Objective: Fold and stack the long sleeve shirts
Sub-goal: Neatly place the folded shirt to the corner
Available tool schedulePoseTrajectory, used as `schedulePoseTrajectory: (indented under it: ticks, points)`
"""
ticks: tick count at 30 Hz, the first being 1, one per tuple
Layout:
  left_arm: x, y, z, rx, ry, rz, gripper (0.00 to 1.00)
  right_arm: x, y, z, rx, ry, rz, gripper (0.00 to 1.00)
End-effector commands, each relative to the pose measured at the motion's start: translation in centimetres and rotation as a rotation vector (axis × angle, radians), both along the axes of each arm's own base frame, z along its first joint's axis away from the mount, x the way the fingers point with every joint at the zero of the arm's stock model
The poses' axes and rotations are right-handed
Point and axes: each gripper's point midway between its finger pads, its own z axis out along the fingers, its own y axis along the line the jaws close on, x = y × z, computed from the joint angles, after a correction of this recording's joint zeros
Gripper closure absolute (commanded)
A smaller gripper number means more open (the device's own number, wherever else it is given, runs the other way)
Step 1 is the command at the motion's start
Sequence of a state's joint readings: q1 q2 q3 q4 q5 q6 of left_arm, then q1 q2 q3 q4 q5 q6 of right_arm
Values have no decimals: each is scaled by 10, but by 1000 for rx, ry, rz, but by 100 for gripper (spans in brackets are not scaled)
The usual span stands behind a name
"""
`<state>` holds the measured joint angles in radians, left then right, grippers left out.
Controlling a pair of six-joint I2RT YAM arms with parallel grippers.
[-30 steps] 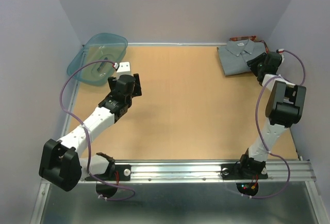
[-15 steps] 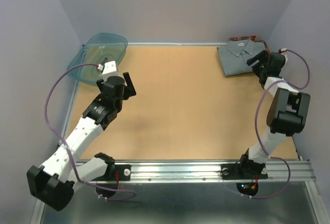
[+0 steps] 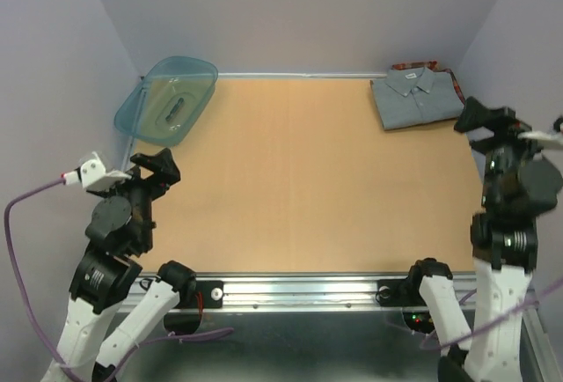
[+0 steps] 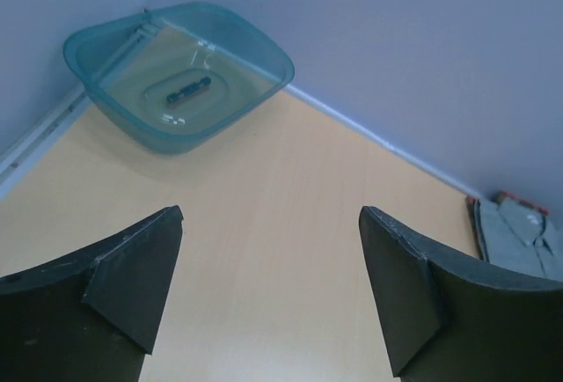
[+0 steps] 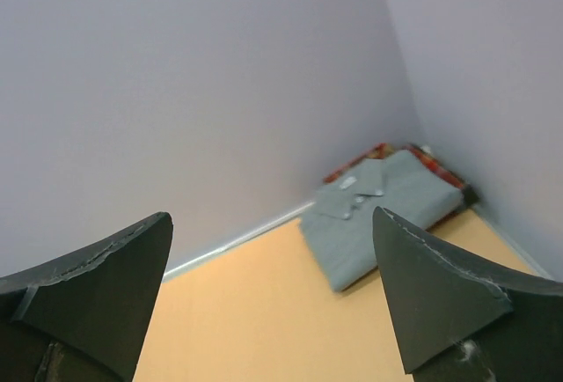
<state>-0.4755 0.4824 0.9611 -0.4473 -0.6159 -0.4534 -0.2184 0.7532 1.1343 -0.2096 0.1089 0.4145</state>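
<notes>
A folded grey shirt lies in the table's far right corner, collar toward the back wall. It rests on a plaid shirt, of which only a red edge shows. The right wrist view has the grey shirt and the plaid edge ahead of my right gripper. The right gripper hangs open and empty, raised just in front of the stack. My left gripper is open and empty over the table's left side, far from the shirts. In the left wrist view the grey shirt shows at far right.
A teal plastic basin leans in the far left corner, with a small dark mark on its bottom. Lilac walls close the table on three sides. A metal rail runs along the near edge.
Both arms have drawn back toward the near edge and risen. The right gripper has come off the shirt stack and opened wide. The left gripper has moved away from the basin.
</notes>
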Motion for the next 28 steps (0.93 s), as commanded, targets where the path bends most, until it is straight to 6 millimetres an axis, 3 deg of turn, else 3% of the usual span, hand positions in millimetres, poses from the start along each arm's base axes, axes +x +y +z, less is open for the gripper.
schedulePoseTrajectory:
  ticks: [1,3,6,10,17,28]
  points:
    - [-17,22,-3,-10,-89,69,2,-47,8,-42,-4,87,-51,0]
    - [-29,27,1,14,-136,51,1,-81,16,-40,-32,23,-25,0]
    - [-38,33,-9,-20,-113,69,1,-122,18,-43,-90,-21,-34,0]
    - [-44,31,0,-32,-140,42,1,-139,38,-50,-116,9,79,0]
    - [-37,21,-10,-81,-92,19,1,-144,57,-58,-110,4,182,0]
    - [-28,1,-17,-95,-65,-62,1,-144,63,-55,-88,-3,217,0]
